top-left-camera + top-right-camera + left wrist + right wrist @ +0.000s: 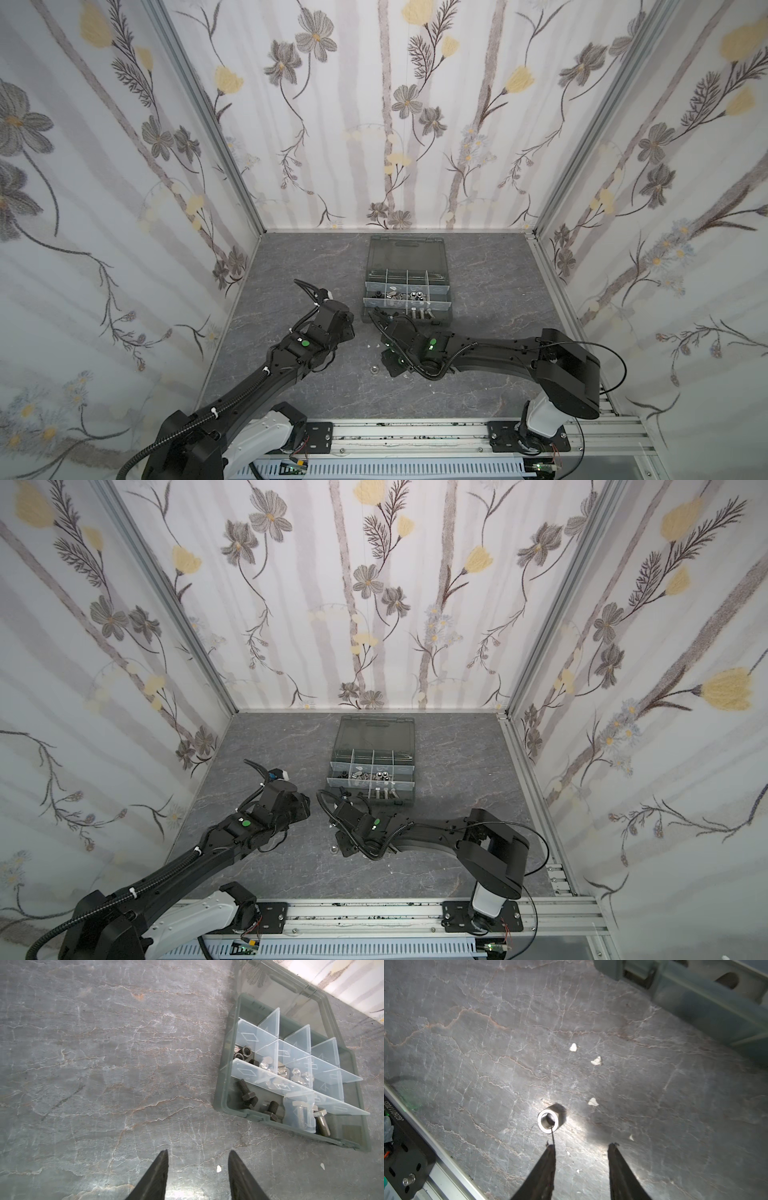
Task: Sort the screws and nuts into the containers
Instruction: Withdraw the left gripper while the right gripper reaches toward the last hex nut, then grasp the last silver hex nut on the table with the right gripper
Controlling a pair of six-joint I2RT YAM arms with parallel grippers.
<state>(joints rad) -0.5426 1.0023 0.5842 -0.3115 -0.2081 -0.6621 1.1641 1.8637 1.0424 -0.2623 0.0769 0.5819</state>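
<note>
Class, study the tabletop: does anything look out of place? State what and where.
One silver nut lies loose on the table, outside the case, just ahead of the open right gripper. Small white flecks are scattered near it.

Obstructions and cut-offs noted on inspection.

In both top views the right arm (pixel 432 345) covers the near-left corner of the organiser case (pixel 448 291), and the pieces (pixel 401 296) in its middle cells are too small to tell apart. In the right wrist view the case is blurred and cut by the frame edge. In the left wrist view one silver bolt (pixel 300 1114) is smeared behind a translucent partition (pixel 299 1101), and the lid (pixel 276 995) is cut off.
</note>
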